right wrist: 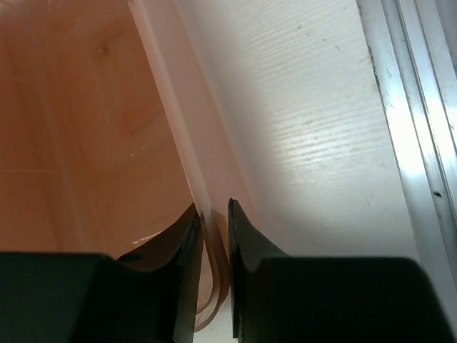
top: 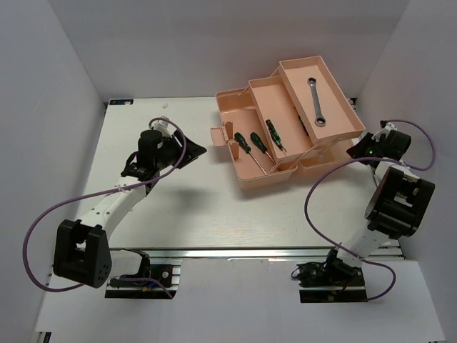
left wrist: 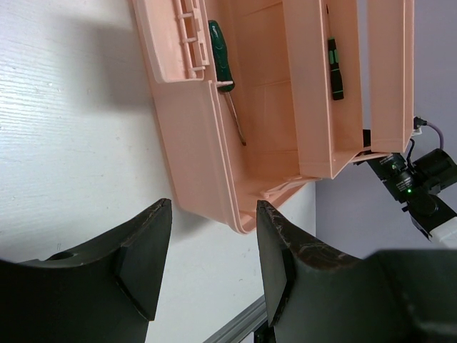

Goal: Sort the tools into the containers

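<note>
Toolbox (top: 265, 107) sits open toward the far right of the white table (top: 178, 207), with its trays stepped out like stairs. Its right end is close to the right wall (top: 421, 86), so it's pretty tight on that side. The tabletop spreads out to the left of it and in front of it, down to the metal rail (top: 271, 252) at the near edge.

The top tray (top: 334, 91) holds the silver wrench (top: 316, 103). Lower down, three screwdrivers (top: 258, 141) lie side by side, shafts pointing at the front wall. The leftmost one is in the bottom bin; can't tell which level the other two are on.

At the box's right front corner the right gripper (right wrist: 213, 221) has its jaws nearly together, pinching a thin pink wall edge. Left of the box, the left gripper (left wrist: 214, 264) hangs about half open, holding nothing.
</note>
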Action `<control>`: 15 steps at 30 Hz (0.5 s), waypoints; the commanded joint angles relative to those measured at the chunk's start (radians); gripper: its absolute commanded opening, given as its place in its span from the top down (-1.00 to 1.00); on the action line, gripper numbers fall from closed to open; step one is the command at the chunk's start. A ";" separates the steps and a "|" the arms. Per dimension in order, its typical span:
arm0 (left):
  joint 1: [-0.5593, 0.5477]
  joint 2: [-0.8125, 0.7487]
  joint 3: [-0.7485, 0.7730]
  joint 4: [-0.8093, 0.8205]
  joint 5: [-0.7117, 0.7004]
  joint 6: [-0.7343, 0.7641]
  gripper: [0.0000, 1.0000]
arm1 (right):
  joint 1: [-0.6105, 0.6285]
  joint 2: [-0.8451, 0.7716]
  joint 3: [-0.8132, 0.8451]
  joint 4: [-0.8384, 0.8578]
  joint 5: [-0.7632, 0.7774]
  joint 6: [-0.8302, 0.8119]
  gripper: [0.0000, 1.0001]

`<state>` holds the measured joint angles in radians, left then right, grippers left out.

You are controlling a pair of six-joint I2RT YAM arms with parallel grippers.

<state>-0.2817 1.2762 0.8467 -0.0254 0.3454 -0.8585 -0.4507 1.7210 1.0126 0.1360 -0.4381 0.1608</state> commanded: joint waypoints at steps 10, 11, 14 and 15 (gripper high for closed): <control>-0.039 0.080 0.126 0.053 0.032 0.021 -0.21 | 0.053 -0.340 0.015 0.020 0.136 -0.099 1.00; -0.042 0.090 0.138 0.056 0.035 0.026 -0.21 | 0.064 -0.368 0.020 0.019 0.148 -0.112 1.00; -0.054 0.135 0.178 0.079 0.056 0.027 -0.21 | 0.113 -0.405 0.040 0.008 0.194 -0.153 1.00; -0.057 0.146 0.196 0.093 0.069 0.027 -0.21 | 0.141 -0.411 0.046 0.005 0.209 -0.187 1.00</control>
<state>-0.3267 1.4063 0.9825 0.0154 0.3744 -0.8486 -0.3637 1.3766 0.9802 0.0158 -0.2348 -0.0044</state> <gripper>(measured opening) 0.604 0.222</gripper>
